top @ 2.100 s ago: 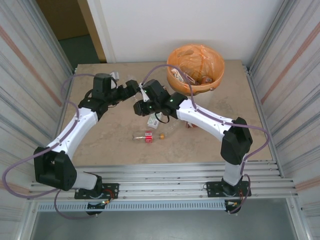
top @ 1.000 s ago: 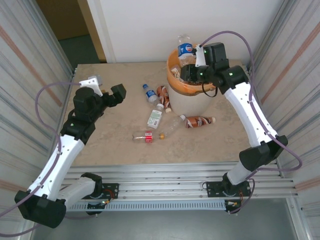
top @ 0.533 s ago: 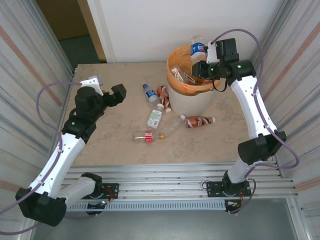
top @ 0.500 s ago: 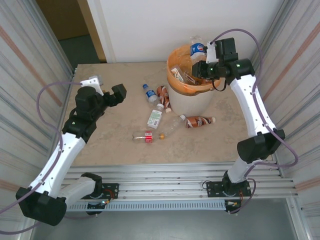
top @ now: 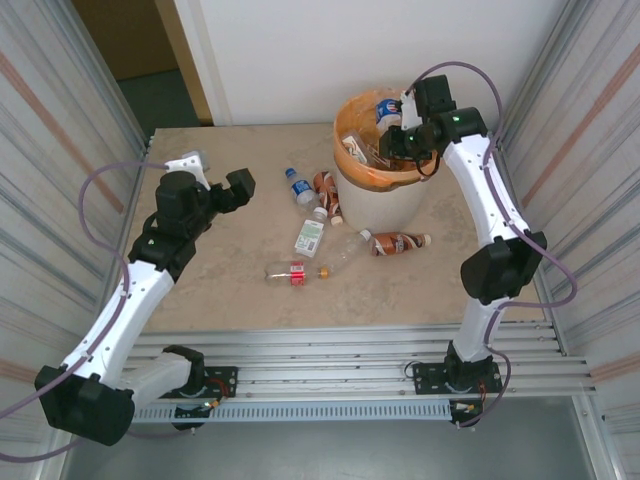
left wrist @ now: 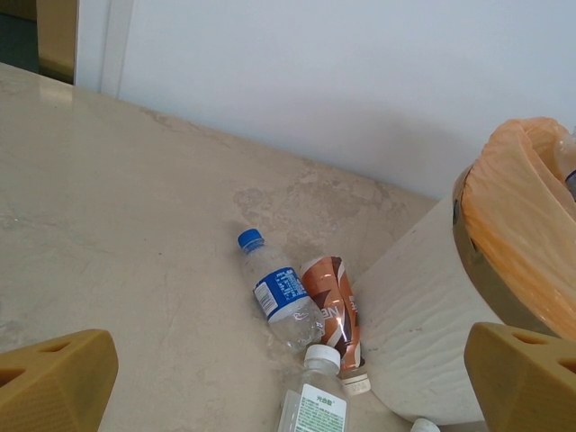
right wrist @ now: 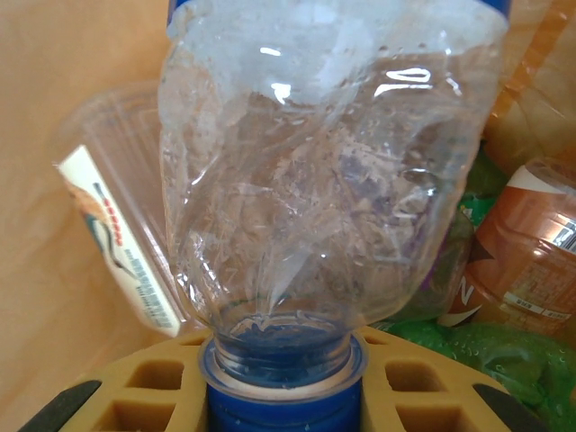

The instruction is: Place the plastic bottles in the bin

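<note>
At the frame's upper right, the right pincer (top: pixel 399 121) clenches a clear blue-labelled bottle (top: pixel 387 106) by its neck, body pointing out over the bin (top: pixel 385 205).

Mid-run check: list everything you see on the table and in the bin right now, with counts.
bin: one, cream-white with an orange liner, far side of the table.
held bottle: one, clear with a blue cap, over the bin's mouth.
bottles in the bin: at least three; brown-labelled bottle, green bottle, clear white-labelled container.
loose bottles: six, lying on the table in front and to the left of the bin; blue-capped bottle, brown bottle, white-labelled bottle, red-labelled bottle, plain clear bottle, second brown bottle.
table: one, beige stone-look.
left gripper: open, empty, above the table's left side.
right gripper: shut on the held bottle's neck.
</note>
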